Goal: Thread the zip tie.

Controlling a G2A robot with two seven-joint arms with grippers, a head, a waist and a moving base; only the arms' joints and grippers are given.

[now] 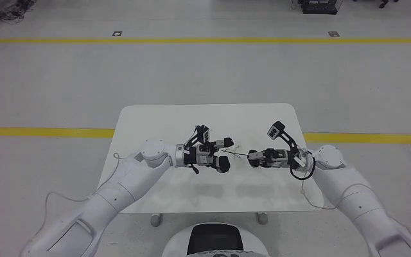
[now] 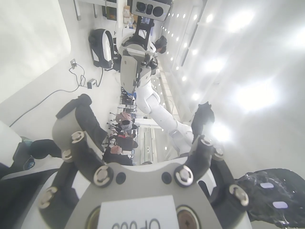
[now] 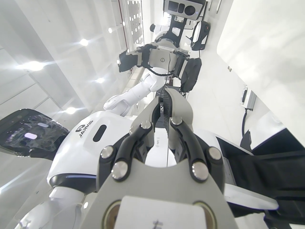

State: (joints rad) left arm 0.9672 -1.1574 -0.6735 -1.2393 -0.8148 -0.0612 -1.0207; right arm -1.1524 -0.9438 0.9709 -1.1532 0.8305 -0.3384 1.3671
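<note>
Tabletop: a white rounded rectangular tabletop point(image 1: 148, 122) lies under both arms, which meet above its middle.
Left end effector: the left end effector point(image 1: 228, 153) point(image 2: 140, 111) hangs over the tabletop's centre with its black-padded fingers point(image 2: 79, 110) spread wide, released, holding nothing.
Right end effector: the right end effector point(image 1: 252, 156) point(image 3: 164, 97) faces it, just beside it, clenched on the tie.
Zip tie: the thin black plastic zip tie point(image 1: 239, 153) point(image 3: 167, 144) runs between the right fingers and pokes towards the left end effector's gap, above the tabletop.
</note>
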